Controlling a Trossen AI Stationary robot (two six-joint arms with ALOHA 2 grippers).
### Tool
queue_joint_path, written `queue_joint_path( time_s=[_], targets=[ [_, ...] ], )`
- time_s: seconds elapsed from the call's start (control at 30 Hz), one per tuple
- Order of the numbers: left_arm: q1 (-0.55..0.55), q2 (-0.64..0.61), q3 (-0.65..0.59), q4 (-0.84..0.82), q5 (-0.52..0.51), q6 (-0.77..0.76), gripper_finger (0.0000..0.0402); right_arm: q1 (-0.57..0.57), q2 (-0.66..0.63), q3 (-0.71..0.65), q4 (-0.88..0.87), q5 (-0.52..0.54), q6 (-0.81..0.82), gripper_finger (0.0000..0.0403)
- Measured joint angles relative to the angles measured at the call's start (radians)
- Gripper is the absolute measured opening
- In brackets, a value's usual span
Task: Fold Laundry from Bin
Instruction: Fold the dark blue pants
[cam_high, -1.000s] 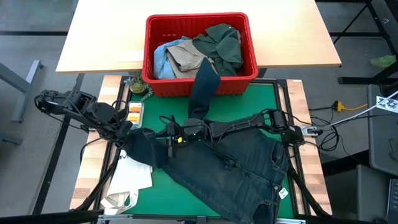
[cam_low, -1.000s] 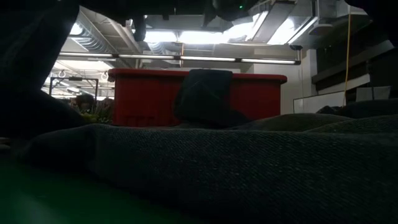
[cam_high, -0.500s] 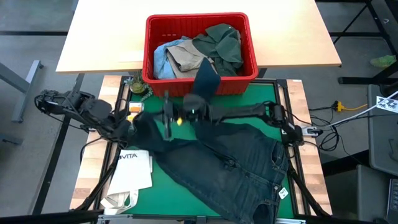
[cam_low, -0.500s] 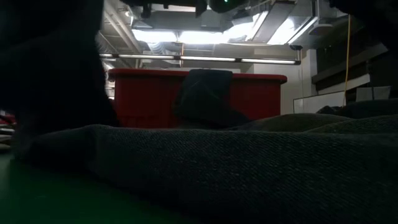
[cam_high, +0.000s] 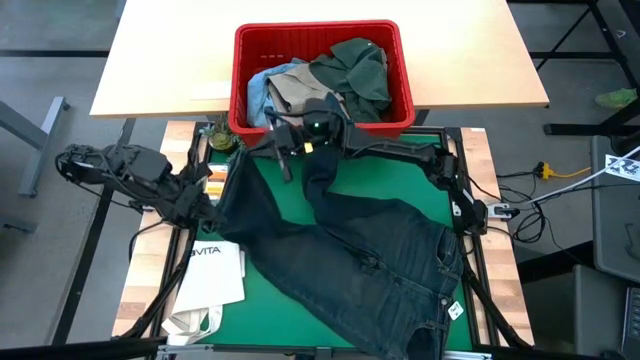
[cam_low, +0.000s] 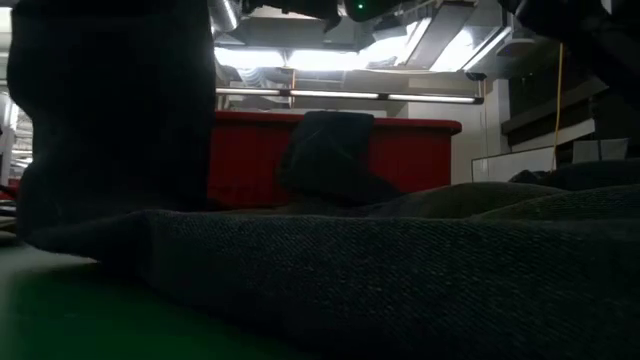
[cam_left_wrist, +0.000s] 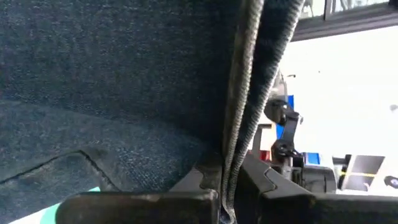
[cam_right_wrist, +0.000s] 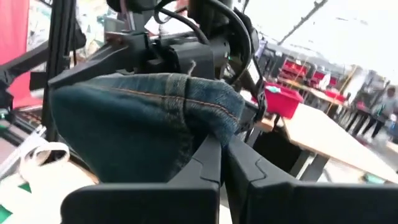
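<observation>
The step in hand looks like spreading one garment flat before folding: the dark navy-grey trousers (cam_high: 370, 265) lie across the green mat (cam_high: 385, 180) on the worktop, and both arms have a hem pinched. The right gripper (cam_high: 283, 150) is clenched on the end of a trouser leg just in front of the bin (cam_high: 240, 70), with a fold of denim bunched over its fingers in the right wrist view. The left gripper (cam_high: 205, 205) is clamped on the fabric edge at the mat's left side, the seam running straight down between its fingers in the left wrist view. The red bin sits past the mat's far edge and holds a dark green shirt (cam_high: 360, 65), a khaki garment (cam_high: 300, 92) and light blue jeans (cam_high: 258, 95). The next move probably calls for drawing the two held ends apart and laying the leg flat without dragging the waist off the mat. A white cloth tote bag (cam_high: 212, 275) lies at the mat's near left. The low view shows ceiling strip lights (cam_low: 340, 60) in the room beyond.
</observation>
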Motion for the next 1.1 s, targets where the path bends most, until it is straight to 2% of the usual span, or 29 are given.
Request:
queue_joint_path(
  time_s=[0.13,0.33,0.5,0.63,0.77,0.9,1.1],
  targets=[
    [-0.001,0.018,0.000,-0.003,-0.050,0.001,0.0012,-0.014,0.000,0.000,-0.030,-0.053,0.003,0.0003],
    [-0.003,0.090,0.000,-0.007,-0.038,0.000,0.0012,-0.015,-0.001,0.000,-0.158,-0.255,-0.105,0.0002],
    [-0.011,0.208,0.000,-0.004,-0.052,0.000,0.0012,-0.027,-0.005,0.000,-0.229,-0.308,-0.165,0.0001],
    [-0.043,0.304,0.000,0.014,-0.056,-0.001,0.0012,-0.034,-0.005,0.000,-0.388,-0.425,-0.245,0.0001],
    [-0.086,0.400,0.000,0.122,-0.055,-0.002,0.0012,-0.032,-0.015,0.000,-0.606,-0.539,-0.334,0.0001],
    [-0.124,0.491,0.000,0.236,-0.059,0.000,0.0012,-0.007,-0.051,0.000,-0.860,-0.506,-0.480,0.0001],
    [-0.167,0.612,0.000,0.287,-0.079,-0.003,0.0012,0.072,-0.077,0.000,-1.230,-0.308,-0.738,0.0000]
  ],
)
